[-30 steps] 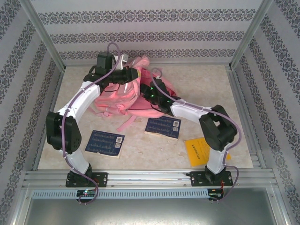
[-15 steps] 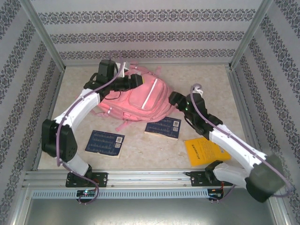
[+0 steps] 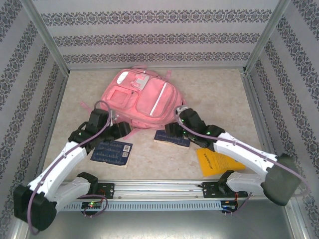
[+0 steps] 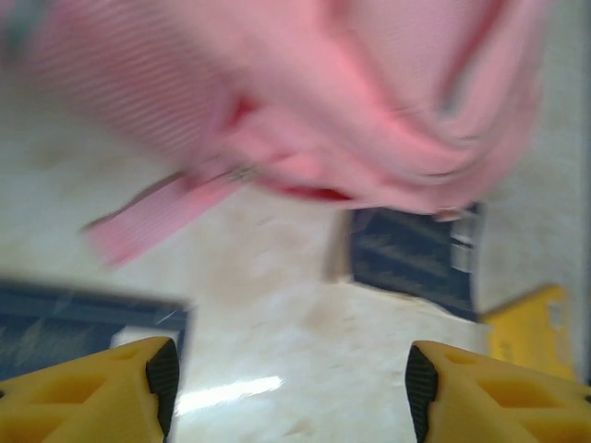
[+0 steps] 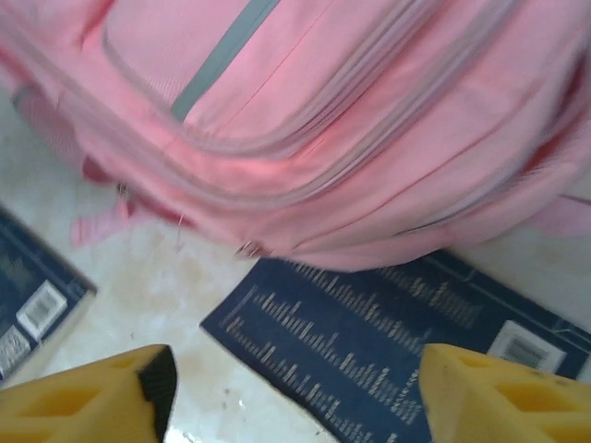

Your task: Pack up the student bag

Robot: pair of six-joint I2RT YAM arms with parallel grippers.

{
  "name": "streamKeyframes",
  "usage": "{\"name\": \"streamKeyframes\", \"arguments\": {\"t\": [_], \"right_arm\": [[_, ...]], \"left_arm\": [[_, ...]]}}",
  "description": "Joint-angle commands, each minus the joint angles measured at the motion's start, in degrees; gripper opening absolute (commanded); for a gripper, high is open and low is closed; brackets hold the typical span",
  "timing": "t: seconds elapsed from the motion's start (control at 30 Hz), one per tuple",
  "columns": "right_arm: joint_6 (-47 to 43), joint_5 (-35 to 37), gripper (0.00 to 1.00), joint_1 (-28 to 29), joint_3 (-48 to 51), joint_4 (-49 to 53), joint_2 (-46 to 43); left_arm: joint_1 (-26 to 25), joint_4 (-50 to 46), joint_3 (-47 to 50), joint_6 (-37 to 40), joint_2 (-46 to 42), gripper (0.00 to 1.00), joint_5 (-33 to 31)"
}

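A: "Pink fabric, limp: the student bag (image 3: 142, 97) lies front-up at the far middle of the surface (image 3: 219, 94), seemingly zipped. Risk?"

B: "A loose strap (image 4: 148, 217) could snag the left hand (image 4: 286, 369); the right hand (image 5: 295, 383) might shove its book (image 5: 369, 323) under the bag. Both gape, empty. Beige marbled surface, patterned wallpaper (image 3: 159, 40) walls around."

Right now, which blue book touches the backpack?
The right blue book, beside the yellow booklet, its far edge at the pink backpack's bottom; the left blue book lies apart.

Arms (image 3: 65, 159) now off student bag (image 3: 144, 97)
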State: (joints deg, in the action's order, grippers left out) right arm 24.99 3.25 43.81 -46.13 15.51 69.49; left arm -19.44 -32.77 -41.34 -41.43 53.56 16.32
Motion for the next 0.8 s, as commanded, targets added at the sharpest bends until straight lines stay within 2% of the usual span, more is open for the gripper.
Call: {"name": "streamKeyframes", "arguments": {"t": [0.0, 0.07, 0.13, 0.47, 0.57, 0.63, 0.77], "right_arm": [[-0.6, -2.5, 0.62, 4.1, -2.7, 2.4, 4.1], [0.1, -2.4, 0.57, 5.4, -3.1, 2.2, 6.0], [0.7, -2.0, 0.55, 6.0, -3.1, 2.2, 7.2], [2.3, -2.1, 0.54, 5.9, 1.3, -0.1, 6.1], [3.0, -1.9, 0.54, 5.6, 3.3, -1.6, 5.3], [3.3, -2.7, 0.54, 5.2, 3.9, -2.2, 5.3], [2.2, -5.3, 0.55, 4.9, 3.1, -2.1, 6.0]], "left_arm": [[0.2, -15.6, -0.3, -8.9, -0.7, 0.67, -14.3], [0.4, -17.8, 0.6, -9.7, 1.2, 0.68, -15.6], [0.4, -15.5, 3.4, -10.3, 2.3, 0.68, -14.7], [-0.4, 1.4, 12.4, -10.7, 12.1, 0.68, -3.3], [-4.4, 3.7, 11.6, -10.5, 15.2, 0.68, -1.9], [-7.7, 6.4, 11.0, -10.5, 17.1, 0.68, 1.7], [-13.0, 5.3, 8.9, -10.8, 17.9, 0.68, 4.1]]}}
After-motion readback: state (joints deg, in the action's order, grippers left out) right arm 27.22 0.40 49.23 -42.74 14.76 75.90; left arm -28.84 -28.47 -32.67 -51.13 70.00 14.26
